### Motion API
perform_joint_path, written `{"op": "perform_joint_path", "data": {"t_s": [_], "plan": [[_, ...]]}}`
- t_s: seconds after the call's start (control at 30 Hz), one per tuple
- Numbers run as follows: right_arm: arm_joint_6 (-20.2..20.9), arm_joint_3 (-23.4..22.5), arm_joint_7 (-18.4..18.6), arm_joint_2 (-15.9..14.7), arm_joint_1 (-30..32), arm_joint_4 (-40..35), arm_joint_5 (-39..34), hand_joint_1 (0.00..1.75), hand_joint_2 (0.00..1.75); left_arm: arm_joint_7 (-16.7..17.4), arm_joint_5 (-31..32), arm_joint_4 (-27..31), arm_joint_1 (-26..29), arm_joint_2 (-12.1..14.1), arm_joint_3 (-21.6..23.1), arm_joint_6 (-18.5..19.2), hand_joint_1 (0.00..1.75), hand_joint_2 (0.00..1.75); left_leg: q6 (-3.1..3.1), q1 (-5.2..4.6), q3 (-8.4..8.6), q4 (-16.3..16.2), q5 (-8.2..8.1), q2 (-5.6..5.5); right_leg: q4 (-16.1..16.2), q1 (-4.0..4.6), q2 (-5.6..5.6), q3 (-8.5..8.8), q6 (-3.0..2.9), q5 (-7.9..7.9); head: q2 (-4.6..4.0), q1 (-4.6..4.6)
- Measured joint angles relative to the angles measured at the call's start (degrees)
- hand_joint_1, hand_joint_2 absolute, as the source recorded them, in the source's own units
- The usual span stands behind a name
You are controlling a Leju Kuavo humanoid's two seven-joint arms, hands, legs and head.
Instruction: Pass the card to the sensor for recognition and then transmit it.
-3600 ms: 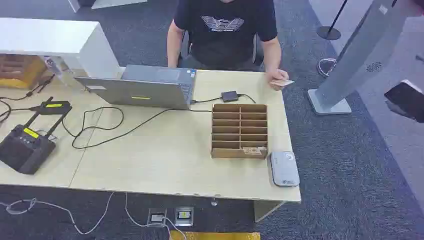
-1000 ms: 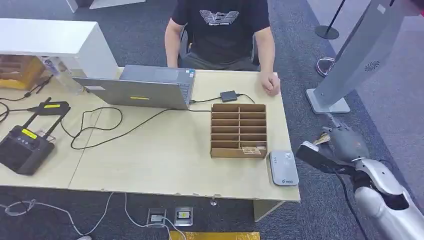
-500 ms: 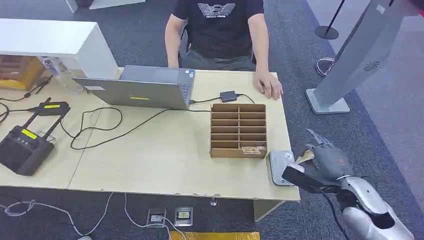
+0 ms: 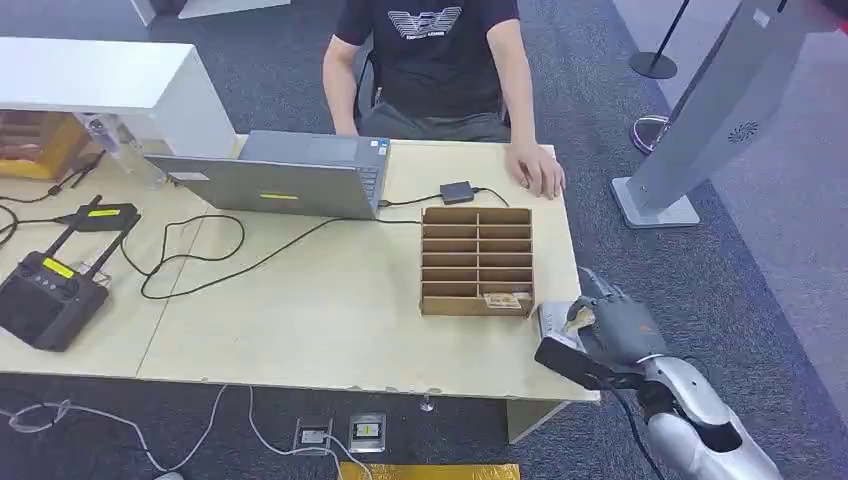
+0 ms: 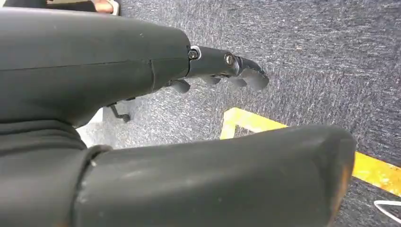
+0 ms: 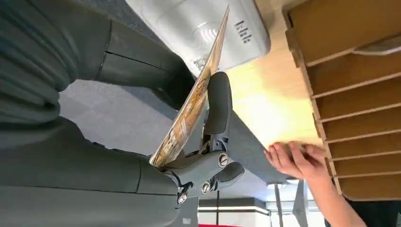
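One card (image 4: 578,318) is pinched in the right hand (image 4: 608,335), which hovers over the grey sensor (image 4: 552,322) at the worktop (image 4: 330,320) corner, just beside the wooden slot rack (image 4: 478,260); a person's hand (image 4: 538,168) rests on the far edge, well apart. From the left wrist, the left hand (image 5: 222,71) hangs over carpet, fingers slightly curled, holding nothing. From the right wrist, the card (image 6: 194,94) stands edge-on to the sensor (image 6: 208,28), so I judge it may not read unless laid flatter, and the thin pinch could slip. Open room lies off the corner; the rack (image 6: 350,85) crowds the inner side.
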State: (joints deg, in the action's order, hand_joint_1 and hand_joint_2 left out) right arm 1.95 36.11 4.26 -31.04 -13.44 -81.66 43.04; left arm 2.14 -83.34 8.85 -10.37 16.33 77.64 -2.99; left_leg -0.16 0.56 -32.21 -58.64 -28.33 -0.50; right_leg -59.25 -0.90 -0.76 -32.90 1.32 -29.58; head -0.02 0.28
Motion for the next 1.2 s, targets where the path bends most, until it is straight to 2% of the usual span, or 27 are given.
{"op": "perform_joint_path", "data": {"t_s": [0.47, 0.93, 1.2], "plan": [[-0.87, -0.41, -1.77, 3.63, -1.35, 8.28, -0.61, 1.75, 1.75, 1.64, -0.26, 0.00, 0.01, 0.00, -0.07, -0.63, 0.00, 0.00, 0.00, 0.00, 0.00, 0.00, 0.00, 0.00, 0.00, 0.00, 0.01, 0.00, 0.00, 0.00, 0.00, 0.00], [-0.50, -3.98, -2.49, 4.09, -2.67, 10.56, -1.53, 1.75, 1.75, 1.88, -0.33, 0.00, 0.04, 0.00, -0.09, -0.90, 0.00, 0.00, 0.00, 0.00, 0.01, 0.00, 0.00, 0.01, 0.00, 0.00, 0.02, -0.01, 0.00, 0.00, 0.00, 0.02], [-0.55, -4.35, -1.14, 4.00, -2.23, 10.60, -3.83, 1.75, 1.75, 1.88, -0.07, 0.00, 0.06, 0.02, -0.09, -0.66, 0.00, 0.00, 0.00, 0.00, 0.02, -0.01, 0.00, 0.02, 0.01, 0.00, 0.03, -0.01, 0.00, 0.00, 0.00, 0.02]]}}
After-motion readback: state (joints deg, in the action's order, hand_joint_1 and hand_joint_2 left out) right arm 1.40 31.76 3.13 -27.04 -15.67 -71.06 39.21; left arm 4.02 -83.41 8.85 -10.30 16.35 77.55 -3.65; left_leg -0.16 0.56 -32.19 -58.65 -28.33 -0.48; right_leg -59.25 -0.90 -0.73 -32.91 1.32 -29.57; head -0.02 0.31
